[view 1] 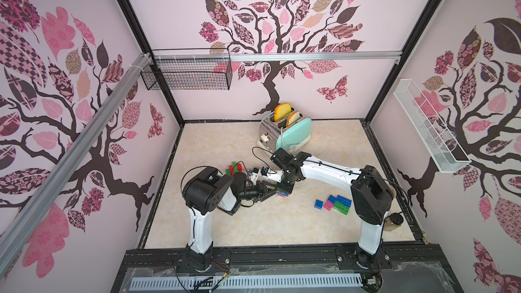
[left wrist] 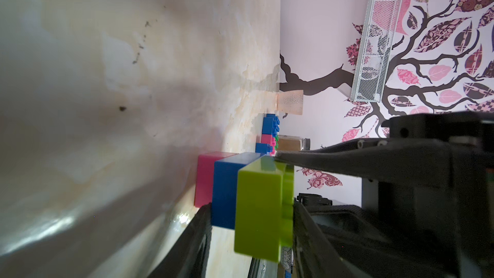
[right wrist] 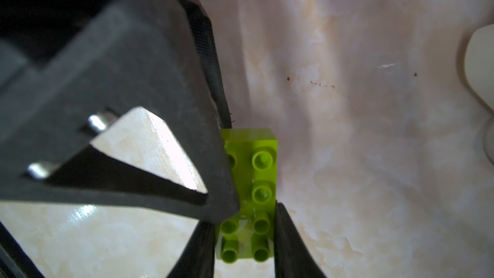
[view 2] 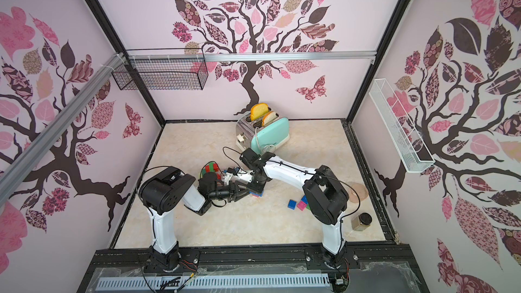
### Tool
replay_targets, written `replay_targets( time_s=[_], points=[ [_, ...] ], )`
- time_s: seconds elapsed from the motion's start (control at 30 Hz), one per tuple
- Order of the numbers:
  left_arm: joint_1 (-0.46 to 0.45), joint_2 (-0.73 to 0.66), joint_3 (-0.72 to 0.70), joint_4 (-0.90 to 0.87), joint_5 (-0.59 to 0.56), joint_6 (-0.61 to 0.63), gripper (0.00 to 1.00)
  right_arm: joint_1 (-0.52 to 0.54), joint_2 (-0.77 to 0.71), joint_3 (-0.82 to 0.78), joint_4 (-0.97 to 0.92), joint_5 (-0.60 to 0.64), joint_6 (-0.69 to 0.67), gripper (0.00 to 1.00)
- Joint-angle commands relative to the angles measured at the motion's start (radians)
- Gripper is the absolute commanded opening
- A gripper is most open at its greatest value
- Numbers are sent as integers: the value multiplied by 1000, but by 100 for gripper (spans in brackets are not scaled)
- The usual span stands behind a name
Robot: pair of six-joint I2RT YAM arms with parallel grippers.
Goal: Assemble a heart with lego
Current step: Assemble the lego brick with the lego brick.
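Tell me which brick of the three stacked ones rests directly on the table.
The pink brick: it alone touches the table. The blue brick sits on it, and the lime brick is on top, held by the right gripper.

The walls (view 1: 174, 9) were pale pink, printed with dark trees and patterned leaves. The floor (view 1: 253, 226) was beige marble-look sheet. A black wire basket (view 1: 187, 76) hung on the back wall, and a white mesh shelf (view 1: 430, 129) on a side wall.
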Motion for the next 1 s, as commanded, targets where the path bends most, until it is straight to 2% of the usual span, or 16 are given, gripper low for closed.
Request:
replay_targets(
  time_s=[0.0,0.3,0.53,0.57,0.7,0.97],
  points=[
    [-16,27,-2,-22,-14,-4,47,4,30,-36,-23,-19,-4,6],
    [-22,34,6,-17,-24,-16,40,3,19,-62,-12,-31,21,6],
    [-23,20,-1,-20,-30,-13,41,-13,-30,-64,18,-73,43,10],
    [-24,22,1,-20,-30,-13,41,-17,-33,-61,16,-75,46,12],
    [-24,26,3,-18,-28,-13,41,-31,-43,-50,18,-76,71,33],
    [-23,24,2,-26,-27,-5,41,-84,-136,-27,-19,-146,105,68]
  ],
)
